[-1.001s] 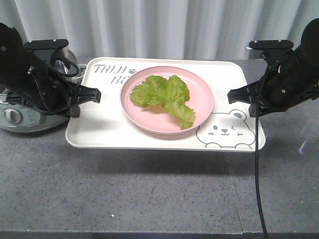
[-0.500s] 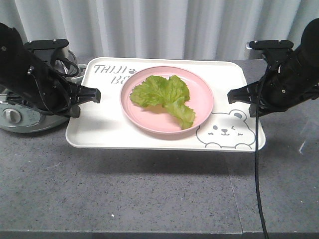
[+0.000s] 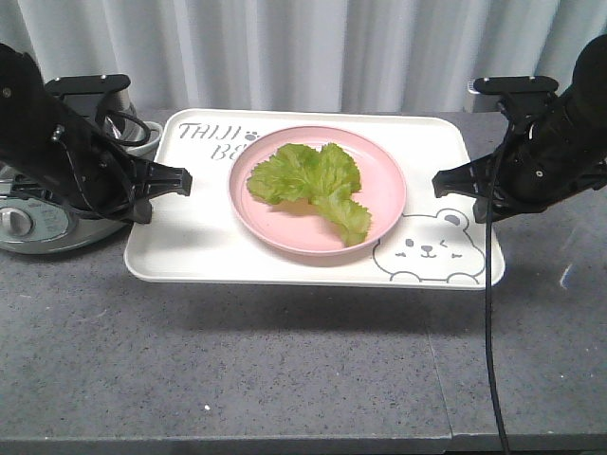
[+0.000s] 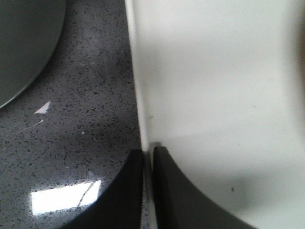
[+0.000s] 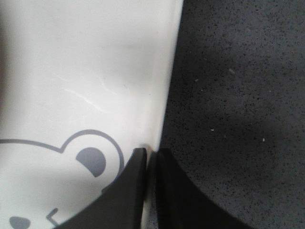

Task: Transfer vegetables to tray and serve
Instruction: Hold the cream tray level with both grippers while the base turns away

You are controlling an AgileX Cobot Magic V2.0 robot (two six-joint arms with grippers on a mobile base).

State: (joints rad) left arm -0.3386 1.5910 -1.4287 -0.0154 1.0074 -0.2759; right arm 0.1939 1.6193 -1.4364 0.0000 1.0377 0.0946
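Grey speckled stone forms the tabletop (image 3: 285, 379), with a broad shadow lying under the near edge of the cream-white tray (image 3: 190, 256). A round pink plate (image 3: 379, 180) sits in the middle of the tray. The ruffled green lettuce leaf (image 3: 313, 180) lies on that plate, within its rim. The left claw (image 3: 180, 180) is pinched tight on the tray's left rim. The right claw (image 3: 444, 182) is pinched tight on the right rim, beside the printed bear face (image 3: 427, 248).
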